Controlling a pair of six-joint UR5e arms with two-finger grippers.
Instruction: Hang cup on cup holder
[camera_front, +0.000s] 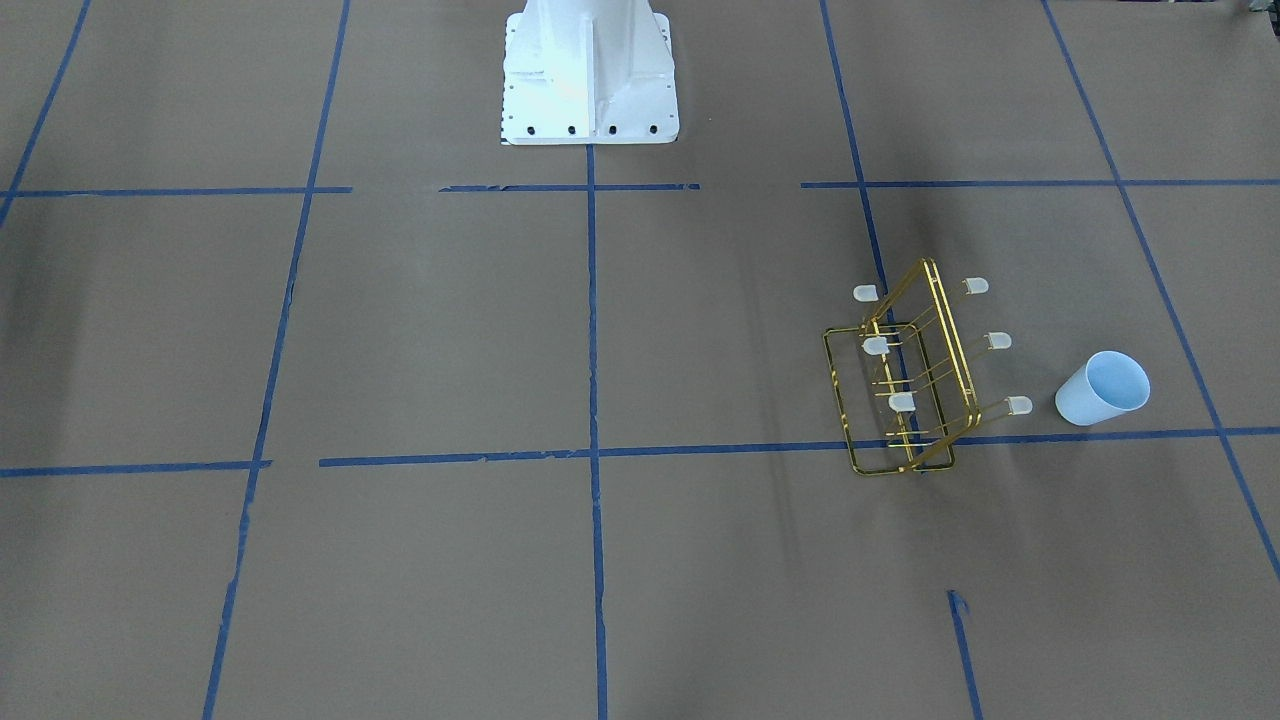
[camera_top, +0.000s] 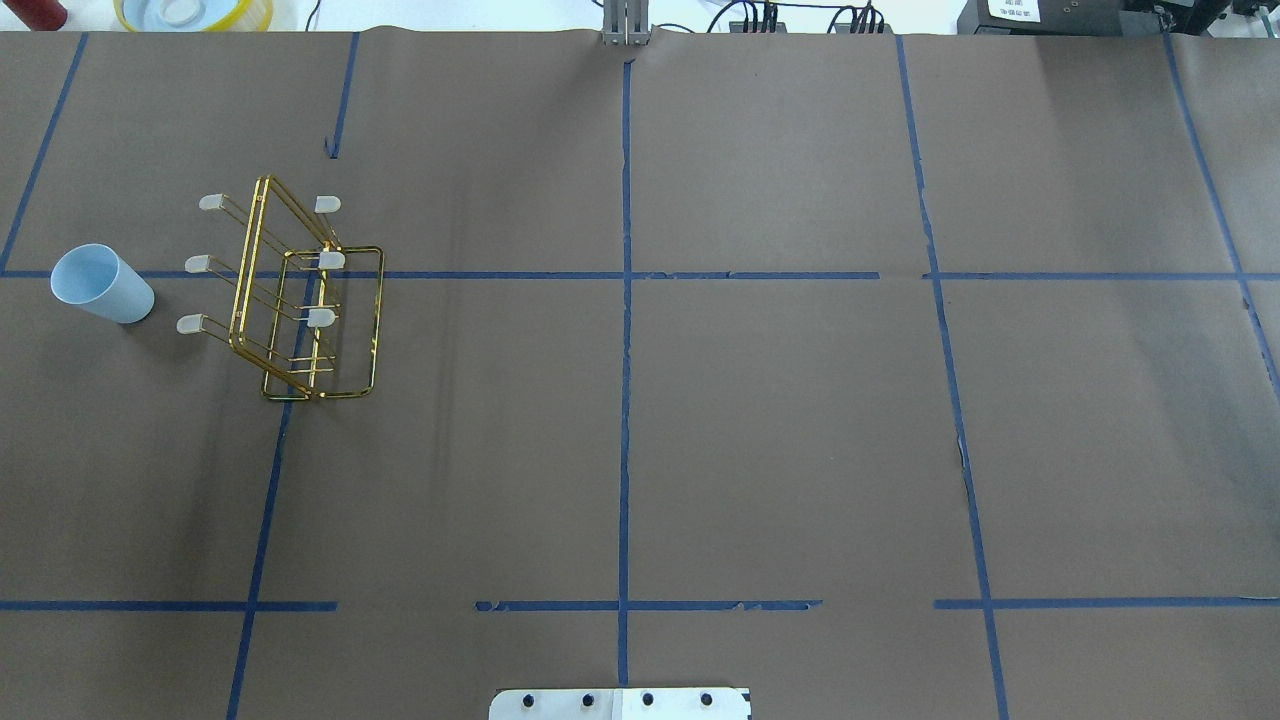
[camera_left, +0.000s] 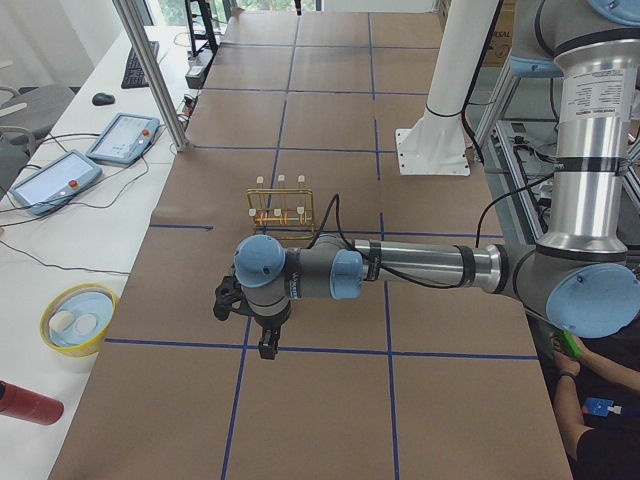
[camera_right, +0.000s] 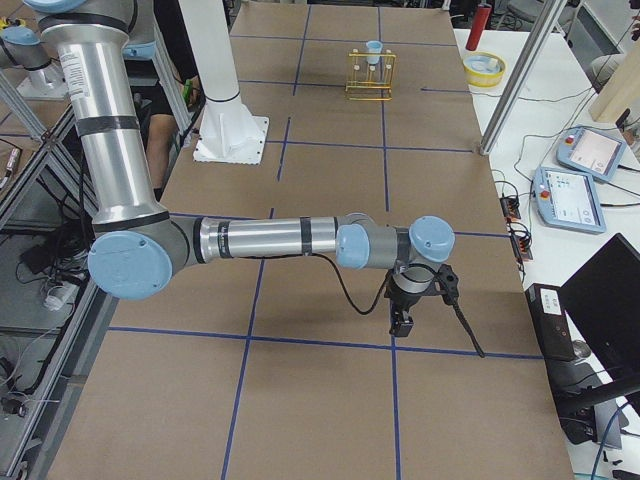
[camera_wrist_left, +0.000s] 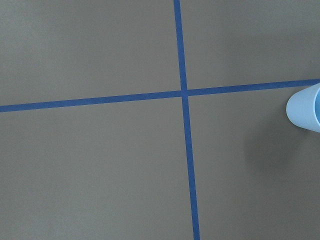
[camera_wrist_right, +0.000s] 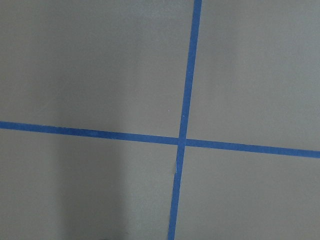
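Note:
The pale blue cup (camera_front: 1103, 388) stands upright on the brown table, also seen in the overhead view (camera_top: 100, 284) at the far left. Its side shows at the right edge of the left wrist view (camera_wrist_left: 305, 107). The gold wire cup holder (camera_front: 905, 380) stands just beside it, apart from it, with empty capped prongs (camera_top: 300, 300). My left gripper (camera_left: 267, 347) hangs above the table short of the holder (camera_left: 280, 205); I cannot tell if it is open. My right gripper (camera_right: 400, 325) hangs far from the holder (camera_right: 369, 75); I cannot tell its state.
The white robot base (camera_front: 590, 75) stands at the table's middle edge. A yellow bowl (camera_left: 78, 318) and a red bottle (camera_left: 30, 403) lie on the side bench. A metal post (camera_left: 150, 70) stands at the far table edge. Blue tape lines grid the table.

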